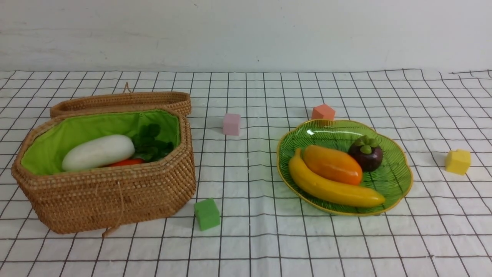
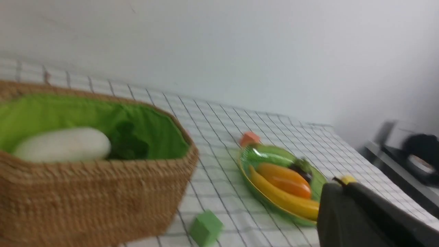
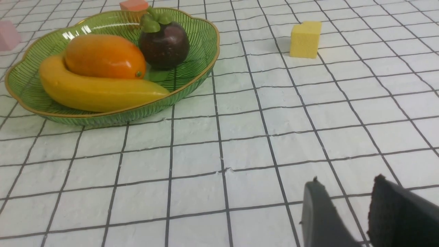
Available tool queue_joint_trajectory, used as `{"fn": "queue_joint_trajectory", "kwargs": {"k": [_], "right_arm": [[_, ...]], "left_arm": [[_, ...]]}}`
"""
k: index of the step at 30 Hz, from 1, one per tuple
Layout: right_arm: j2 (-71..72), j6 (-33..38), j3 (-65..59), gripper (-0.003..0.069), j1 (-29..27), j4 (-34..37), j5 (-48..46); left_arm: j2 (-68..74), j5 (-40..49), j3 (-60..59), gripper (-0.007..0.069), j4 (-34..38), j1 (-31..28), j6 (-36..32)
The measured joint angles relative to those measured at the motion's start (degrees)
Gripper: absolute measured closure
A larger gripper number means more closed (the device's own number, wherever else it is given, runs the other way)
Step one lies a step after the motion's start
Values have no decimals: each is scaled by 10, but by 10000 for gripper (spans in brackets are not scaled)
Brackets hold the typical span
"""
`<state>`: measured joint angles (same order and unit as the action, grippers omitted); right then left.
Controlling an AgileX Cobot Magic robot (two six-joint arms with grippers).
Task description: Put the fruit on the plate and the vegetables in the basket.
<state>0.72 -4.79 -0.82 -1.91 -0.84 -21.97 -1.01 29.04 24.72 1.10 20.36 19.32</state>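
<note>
The wicker basket (image 1: pixel 115 192) stands at the left with its lid (image 1: pixel 123 100) open behind it. A white radish (image 1: pixel 98 152), a bit of orange-red carrot (image 1: pixel 127 162) and dark green leaves (image 1: pixel 152 144) lie inside; no pale green gourd shows. The green plate (image 1: pixel 399 169) at the right holds the banana (image 1: pixel 330 188), mango (image 1: pixel 332 163) and mangosteen (image 1: pixel 367 154). Neither gripper shows in the front view. My left gripper (image 2: pixel 337 181) is shut and empty, near the table's front. My right gripper (image 3: pixel 346 183) is open and empty, low over bare cloth, well clear of the plate (image 3: pixel 212 58).
Small cubes lie on the checked cloth: pink (image 1: pixel 231 124) between the basket and the plate, orange (image 1: pixel 323 112) behind the plate, yellow (image 1: pixel 457 161) at the right, green (image 1: pixel 206 214) in front of the basket. A white wall bounds the table's far edge.
</note>
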Motion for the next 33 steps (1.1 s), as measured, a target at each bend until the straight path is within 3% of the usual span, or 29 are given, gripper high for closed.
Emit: {"fn": "queue_joint_trajectory", "kwargs": {"k": [4, 10, 14, 20, 28, 33], "right_arm": [[0, 0, 0, 421, 0, 0, 0], [1, 0, 0, 421, 0, 0, 0], [0, 0, 0, 421, 0, 0, 0], [0, 0, 0, 421, 0, 0, 0], [1, 0, 0, 421, 0, 0, 0], [1, 0, 0, 421, 0, 0, 0]], "left_arm": [[0, -71, -86, 634, -1, -103, -48], [0, -94, -200, 630, -6, -175, -16], [0, -80, -258, 626, -22, -182, 30], [0, -68, -264, 622, -41, -175, 44], [0, -68, -265, 613, -42, -175, -29], [0, -68, -265, 607, -42, -175, -40]]}}
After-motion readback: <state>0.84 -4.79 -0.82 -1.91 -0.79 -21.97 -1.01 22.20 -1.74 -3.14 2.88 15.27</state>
